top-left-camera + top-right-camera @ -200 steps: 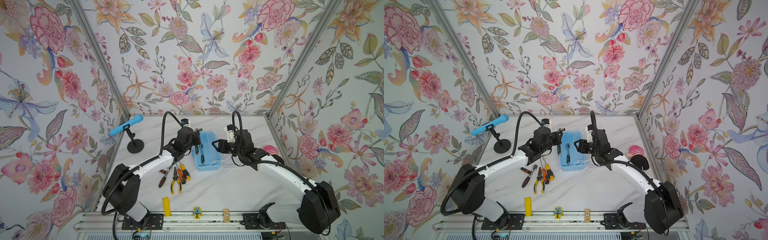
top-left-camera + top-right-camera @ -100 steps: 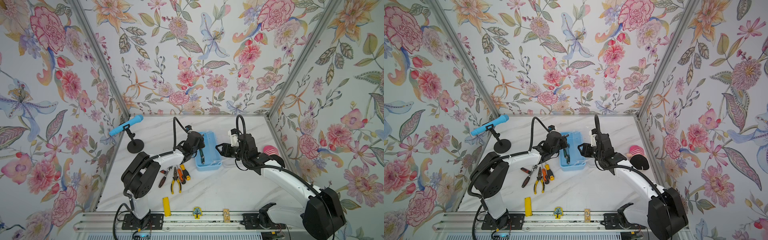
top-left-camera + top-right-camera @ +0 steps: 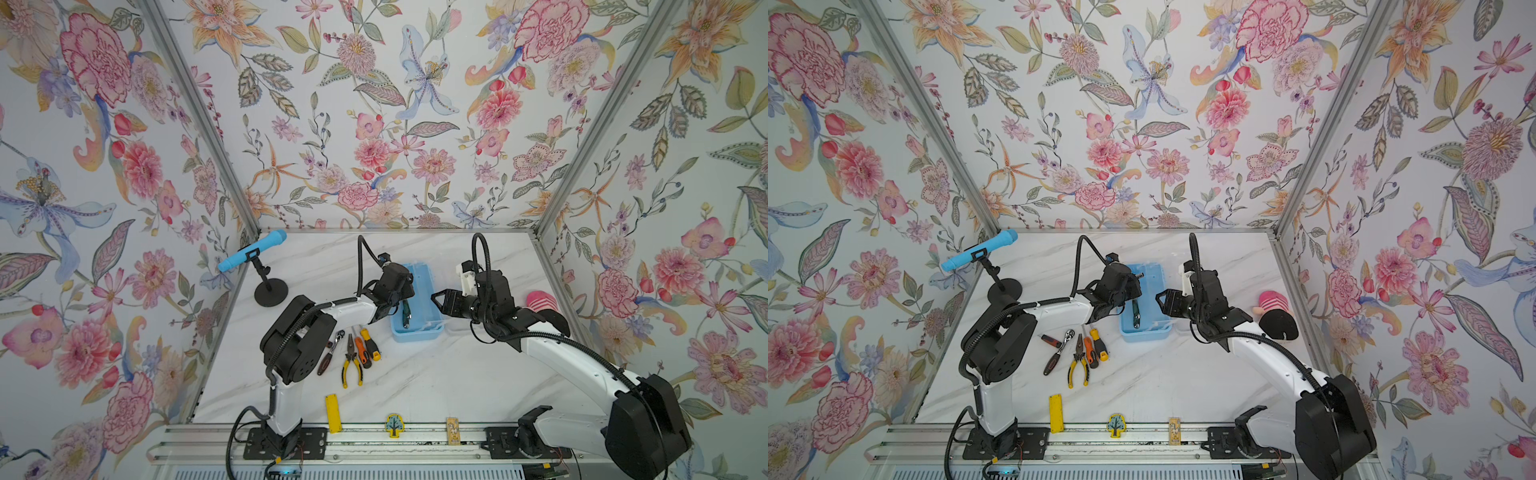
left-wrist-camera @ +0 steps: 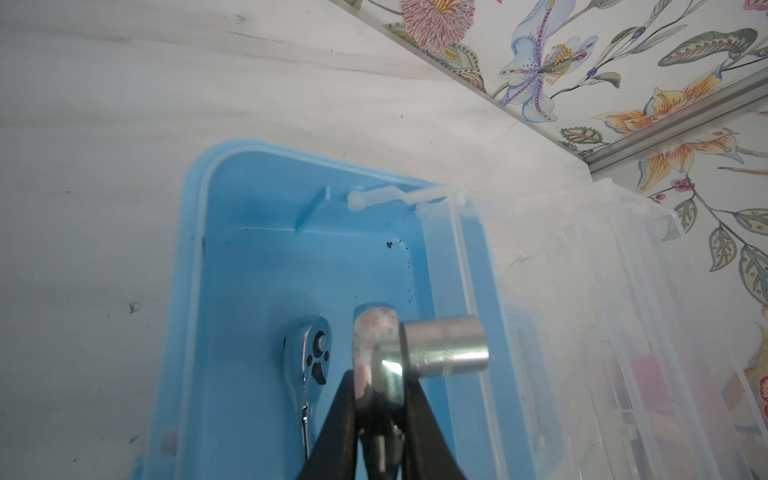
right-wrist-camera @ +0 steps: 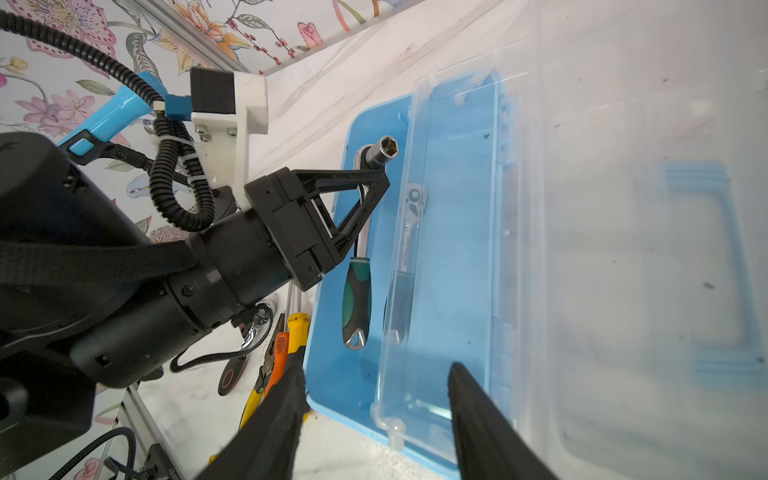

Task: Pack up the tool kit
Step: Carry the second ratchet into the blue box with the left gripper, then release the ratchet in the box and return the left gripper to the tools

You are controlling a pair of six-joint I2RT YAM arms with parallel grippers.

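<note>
Over box [image 3: 417,333], wrench [image 5: 356,299] within left tool [image 4: 380,384]

The box [image 4: 232,291] looks glossy plastic, the ratchet [image 4: 372,337] polished metal, perhaps chromed.

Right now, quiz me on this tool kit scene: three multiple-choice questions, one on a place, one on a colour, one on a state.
1. Where is the green-handled ratchet?
A) in the left gripper, over the box
B) lying loose outside it
C) nowhere in view

2. What colour are the pliers handles?
A) red
B) yellow
C) green

3. How is the box's clear lid?
A) shut and latched
B) taken off entirely
C) swung open beside the box

Answers:
1 A, the jaws clamp its head above the box.
2 B, both handles show yellow in both top views.
3 C, the lid lies folded back from the rim.
</note>
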